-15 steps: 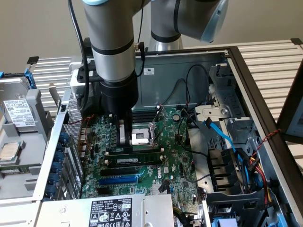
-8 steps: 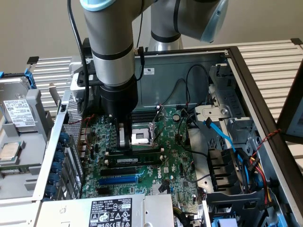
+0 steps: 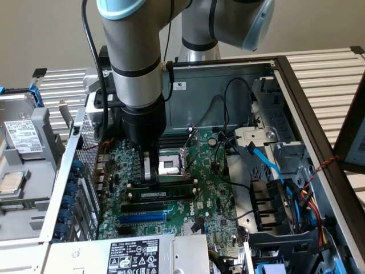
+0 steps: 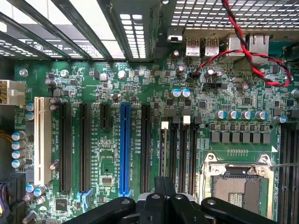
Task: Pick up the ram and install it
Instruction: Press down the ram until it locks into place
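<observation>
Black linkage arms of the pincer crowd the near edge of the wrist view, drawn together with the fingers closed; whether anything is pinched between them cannot be made out there. In the exterior view the pincer stands straight down over the big green motherboard of the open grey computer case, its tips pressing at the end of a long, thin green memory stick with a pale label strip, the ram, which lies flat along one of the black memory slots just beside the square silver processor socket. A stick sitting level in line with the slot suggests it is already placed, and a closed pincer bearing on its end reads as pushing it home rather than carrying it. Beside it run further black slots and a long blue slot. Obstacles crowd the work: a twisted red-and-black wire loops over the board near the rear ports, light-blue flat cables and a bundle of coloured leads hang toward the exterior view's right, and a labelled grey power supply box borders the board's near side. A loose grey drive rests on the slatted counter outside the case.
</observation>
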Tool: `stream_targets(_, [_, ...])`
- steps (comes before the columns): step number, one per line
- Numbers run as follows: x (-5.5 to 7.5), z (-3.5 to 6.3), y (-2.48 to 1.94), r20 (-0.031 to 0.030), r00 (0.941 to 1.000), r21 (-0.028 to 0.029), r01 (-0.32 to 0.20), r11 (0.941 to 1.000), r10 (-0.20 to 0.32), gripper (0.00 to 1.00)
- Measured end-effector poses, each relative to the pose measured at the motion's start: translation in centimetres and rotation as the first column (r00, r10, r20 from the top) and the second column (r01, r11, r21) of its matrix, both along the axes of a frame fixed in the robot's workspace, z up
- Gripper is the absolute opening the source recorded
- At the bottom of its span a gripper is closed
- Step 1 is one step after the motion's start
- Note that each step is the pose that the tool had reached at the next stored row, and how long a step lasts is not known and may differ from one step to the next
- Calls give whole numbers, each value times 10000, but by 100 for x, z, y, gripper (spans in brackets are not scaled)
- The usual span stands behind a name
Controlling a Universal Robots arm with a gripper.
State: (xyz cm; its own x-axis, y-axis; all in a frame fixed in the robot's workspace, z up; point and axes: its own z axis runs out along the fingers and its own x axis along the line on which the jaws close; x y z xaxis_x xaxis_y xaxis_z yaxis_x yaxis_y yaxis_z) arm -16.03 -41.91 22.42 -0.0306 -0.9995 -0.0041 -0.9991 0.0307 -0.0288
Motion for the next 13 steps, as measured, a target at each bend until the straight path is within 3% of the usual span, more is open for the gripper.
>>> stream_targets(3, [6, 48, -11, 27, 10000, 48, -1, 10000, 1, 11])
stream_targets(6, [47, 180, -49, 8, 10000, 29, -2, 10000, 2, 11])
stream_targets(8, [114, 243, -84, 8, 10000, 52, -1, 10000, 1, 11])
stream_targets(13, [295, 274, -122, 4, 10000, 120, -2, 9999, 2, 11])
